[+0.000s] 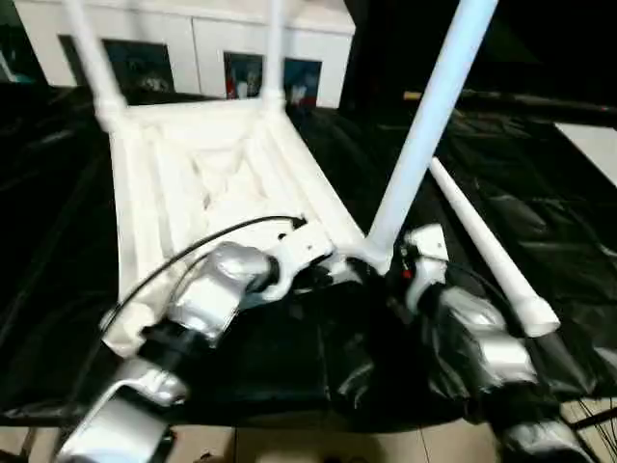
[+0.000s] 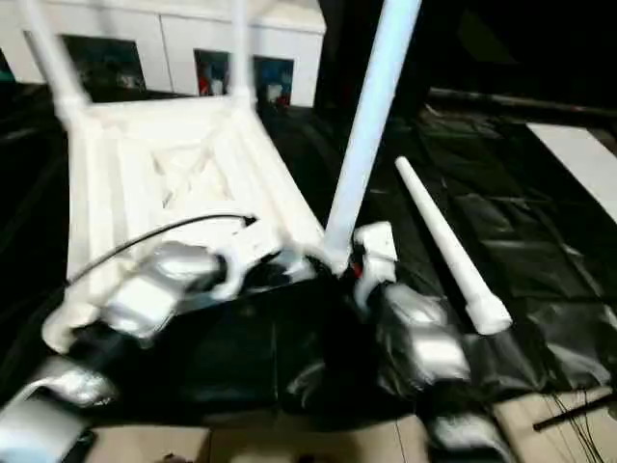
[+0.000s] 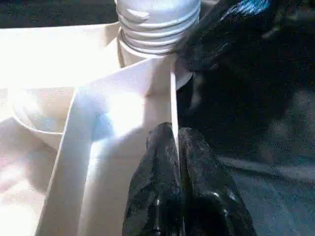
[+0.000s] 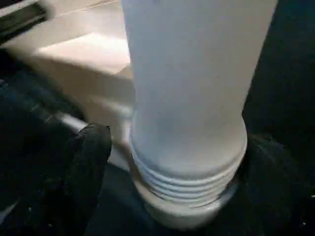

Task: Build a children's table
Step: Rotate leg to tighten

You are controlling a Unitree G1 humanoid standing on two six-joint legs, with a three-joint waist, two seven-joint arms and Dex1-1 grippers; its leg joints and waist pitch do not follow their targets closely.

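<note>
The left gripper (image 3: 178, 147), jaws closed on a rib, steadies the upturned white ribbed plastic tabletop (image 1: 207, 178) at the black-draped bench's near edge. The right gripper (image 4: 172, 157) straddles the tilted white tapered tube leg (image 1: 424, 125), jaws open. Unseated threads could cross-thread or topple it.

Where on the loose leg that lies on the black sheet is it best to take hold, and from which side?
Probably mid-shaft, from above: the loose leg lies flat on the black sheet, bare on both sides, so fingers can straddle the tapered tube. Its wider threaded end would fill the fingers more.
</note>
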